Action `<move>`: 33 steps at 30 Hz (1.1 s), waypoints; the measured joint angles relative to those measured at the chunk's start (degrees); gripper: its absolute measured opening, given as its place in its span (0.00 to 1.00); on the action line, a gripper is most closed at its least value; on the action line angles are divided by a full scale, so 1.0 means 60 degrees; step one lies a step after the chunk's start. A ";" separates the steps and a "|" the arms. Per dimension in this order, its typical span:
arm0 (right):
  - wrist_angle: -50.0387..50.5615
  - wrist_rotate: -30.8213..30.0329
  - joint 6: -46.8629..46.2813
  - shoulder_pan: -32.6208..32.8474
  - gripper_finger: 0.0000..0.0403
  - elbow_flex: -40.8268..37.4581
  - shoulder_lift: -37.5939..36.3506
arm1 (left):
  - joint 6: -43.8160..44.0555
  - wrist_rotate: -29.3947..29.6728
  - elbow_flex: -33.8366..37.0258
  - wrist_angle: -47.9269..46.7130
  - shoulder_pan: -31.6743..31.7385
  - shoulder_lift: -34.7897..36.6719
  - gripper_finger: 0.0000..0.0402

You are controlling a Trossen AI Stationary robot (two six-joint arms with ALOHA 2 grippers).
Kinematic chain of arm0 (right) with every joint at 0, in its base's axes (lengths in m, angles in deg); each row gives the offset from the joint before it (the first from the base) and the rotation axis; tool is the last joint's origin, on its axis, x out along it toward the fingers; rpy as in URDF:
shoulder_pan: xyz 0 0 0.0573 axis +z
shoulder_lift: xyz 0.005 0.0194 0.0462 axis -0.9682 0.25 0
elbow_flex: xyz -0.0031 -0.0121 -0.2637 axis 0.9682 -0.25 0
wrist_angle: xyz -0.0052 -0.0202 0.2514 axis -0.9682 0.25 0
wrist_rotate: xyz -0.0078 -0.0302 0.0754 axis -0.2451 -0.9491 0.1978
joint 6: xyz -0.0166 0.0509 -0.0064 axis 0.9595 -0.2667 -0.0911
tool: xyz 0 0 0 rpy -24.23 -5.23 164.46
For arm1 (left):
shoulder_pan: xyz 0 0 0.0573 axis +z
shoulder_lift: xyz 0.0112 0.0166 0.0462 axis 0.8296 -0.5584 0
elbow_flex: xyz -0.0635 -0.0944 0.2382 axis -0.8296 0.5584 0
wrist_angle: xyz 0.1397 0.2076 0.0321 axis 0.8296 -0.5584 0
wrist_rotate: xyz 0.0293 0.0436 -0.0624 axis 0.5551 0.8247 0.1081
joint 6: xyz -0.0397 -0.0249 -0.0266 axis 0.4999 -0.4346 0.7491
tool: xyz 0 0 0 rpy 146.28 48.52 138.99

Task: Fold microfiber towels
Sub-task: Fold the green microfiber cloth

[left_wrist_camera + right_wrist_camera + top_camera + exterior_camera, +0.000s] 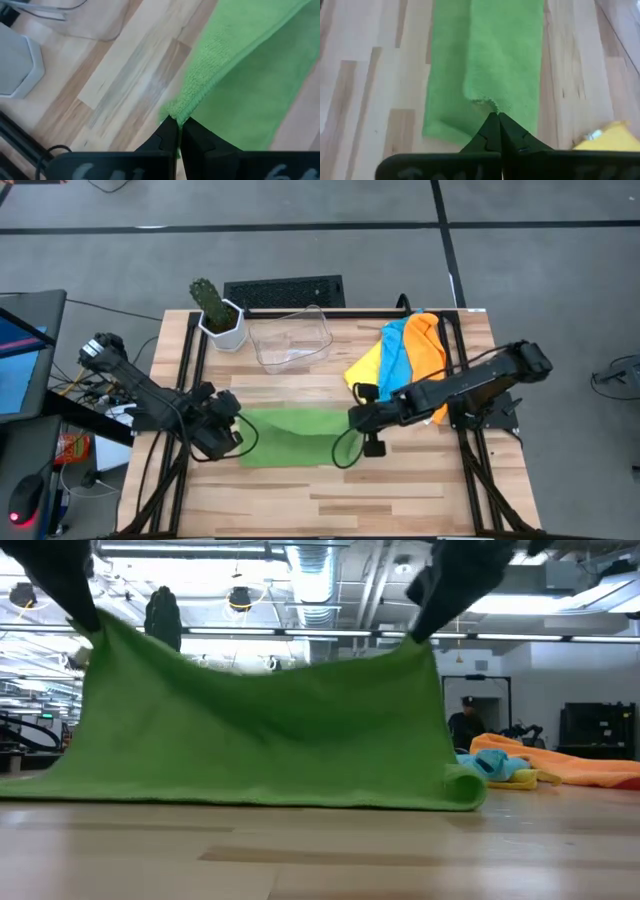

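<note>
While the green towel (pixel 292 437) is lying mid-surface (pixel 400 490), the left tool (pixel 243 433) is pinching one end's edge and the right tool (pixel 352 420) is clamping the other, lifting both to fold it; three more towels (pixel 410 355) are waiting at right.

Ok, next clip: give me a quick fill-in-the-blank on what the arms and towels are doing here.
1. Both end effectors, left and right, are shut on the ____ towel.
2. The yellow, light blue and orange towels lie piled beside the ____ arm.
3. The clear plastic bin stands next to a potted ____.

Missing words: green; right; cactus
</note>
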 joint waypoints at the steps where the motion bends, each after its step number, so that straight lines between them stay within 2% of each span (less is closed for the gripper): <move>1: -0.0007 -0.0121 -0.0200 0.0095 0.02 -0.0088 -0.0049 | -0.0015 0.0040 -0.0034 -0.0003 -0.0011 -0.0002 0.00; 5: 0.0088 -0.0393 -0.1008 0.0346 0.02 -0.0588 -0.0144 | -0.0039 0.0445 -0.0042 -0.0136 0.0004 -0.0004 0.00; 9: -0.0496 -0.0147 -0.1759 0.0467 0.02 -0.0290 -0.0146 | 0.0320 0.0355 -0.0575 0.0002 0.0149 -0.0011 0.00; 18: -0.0662 0.0466 -0.1638 0.1079 0.02 0.0387 -0.0342 | 0.0227 -0.0620 -0.1946 -0.1049 -0.0151 -0.0005 0.00; 22: -0.0613 0.1019 -0.2426 0.1535 0.02 0.0382 -0.0605 | 0.0336 -0.1246 -0.2273 -0.1098 -0.0377 -0.0011 0.00; 28: -0.0917 0.0820 -0.3852 0.2349 0.02 0.0409 -0.1208 | 0.1023 -0.1782 -0.2928 -0.1210 -0.1009 -0.0009 0.00; 33: -0.1216 0.0778 -0.4896 0.2838 0.02 0.0402 -0.1503 | 0.1635 -0.2208 -0.3946 -0.1208 -0.1530 -0.0018 0.00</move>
